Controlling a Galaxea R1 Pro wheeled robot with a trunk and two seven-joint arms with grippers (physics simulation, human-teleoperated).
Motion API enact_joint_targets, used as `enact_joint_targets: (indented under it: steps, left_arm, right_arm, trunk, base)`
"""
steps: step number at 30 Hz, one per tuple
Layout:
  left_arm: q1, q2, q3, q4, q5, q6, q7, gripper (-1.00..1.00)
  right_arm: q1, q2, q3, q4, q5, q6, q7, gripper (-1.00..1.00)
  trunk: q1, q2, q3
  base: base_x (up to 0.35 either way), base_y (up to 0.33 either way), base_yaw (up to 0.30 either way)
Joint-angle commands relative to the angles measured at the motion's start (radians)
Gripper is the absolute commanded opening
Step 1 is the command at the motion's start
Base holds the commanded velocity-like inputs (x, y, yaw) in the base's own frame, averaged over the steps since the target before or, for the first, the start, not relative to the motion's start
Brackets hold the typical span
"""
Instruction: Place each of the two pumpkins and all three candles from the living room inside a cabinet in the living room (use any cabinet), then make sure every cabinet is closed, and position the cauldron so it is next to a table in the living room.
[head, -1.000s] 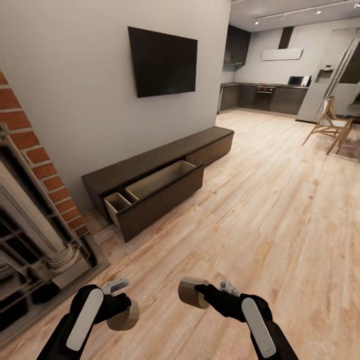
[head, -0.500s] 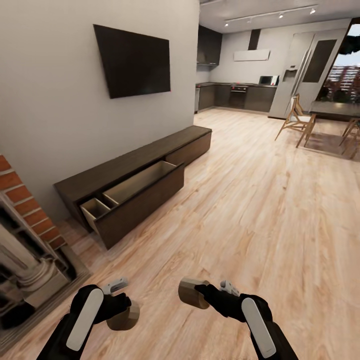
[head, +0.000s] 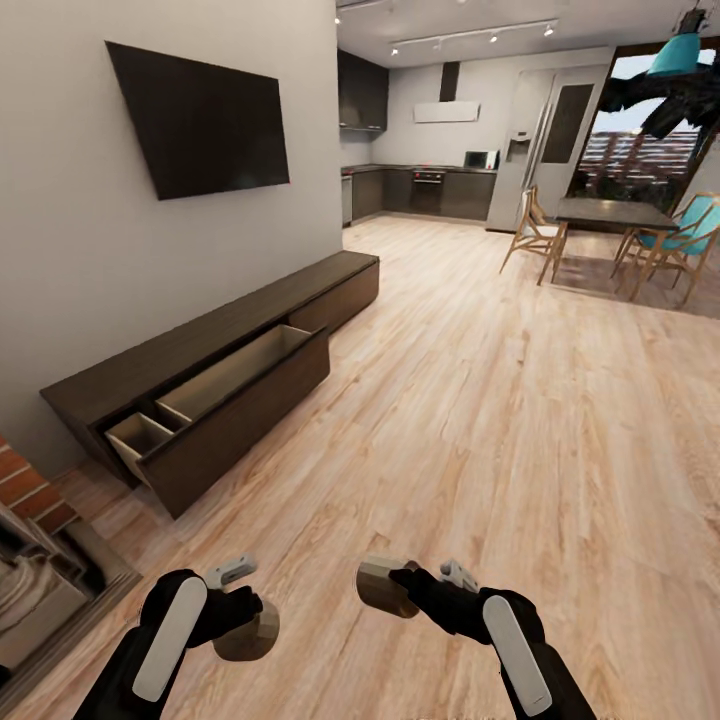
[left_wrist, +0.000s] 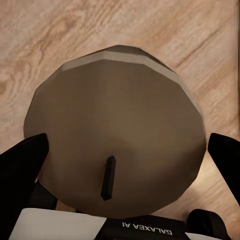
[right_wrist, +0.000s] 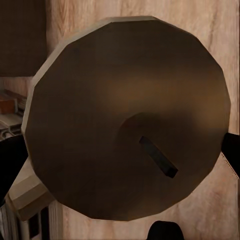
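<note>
Each of my grippers holds a stubby beige-grey candle. My left gripper (head: 250, 622) is shut on one candle (head: 248, 633), low over the plank floor; the left wrist view looks onto its wick end (left_wrist: 116, 132), a dark finger (left_wrist: 20, 165) at each side. My right gripper (head: 392, 588) is shut on a second candle (head: 378, 585), seen wick-end-on in the right wrist view (right_wrist: 127, 117). The long dark-brown cabinet (head: 210, 345) stands along the wall ahead at the left, with one drawer (head: 215, 385) pulled open and its pale insides showing bare.
A black TV (head: 200, 120) hangs on the wall above the cabinet. The brick fireplace (head: 35, 560) sits at the lower left edge. Wide plank floor runs ahead to a kitchen (head: 430, 190), with a dining table and chairs (head: 610, 235) at the far right.
The whole view has swung to the right: fireplace and cabinet slid left, dining table and glass door came into sight. Both arms keep their pose with the candles held.
</note>
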Motion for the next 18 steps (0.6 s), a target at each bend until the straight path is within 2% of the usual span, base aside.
enact_joint_targets:
  steps: [1, 18]
  left_arm:
    - [0.000, 0.000, 0.000, -0.001, 0.012, 0.001, 0.010, -1.00]
    - [0.000, 0.002, 0.000, -0.001, 0.012, 0.001, 0.010, -1.00]
  right_arm:
    - [-0.001, 0.001, -0.001, -0.001, -0.017, 0.003, -0.010, -1.00]
    - [-0.001, 0.001, 0.000, -0.001, -0.017, 0.003, -0.010, -1.00]
  trunk:
    - [0.000, 0.000, -0.001]
    - [0.000, 0.000, -0.001]
  base:
    - [0.000, 0.000, -0.278]
    - [0.004, 0.000, -0.278]
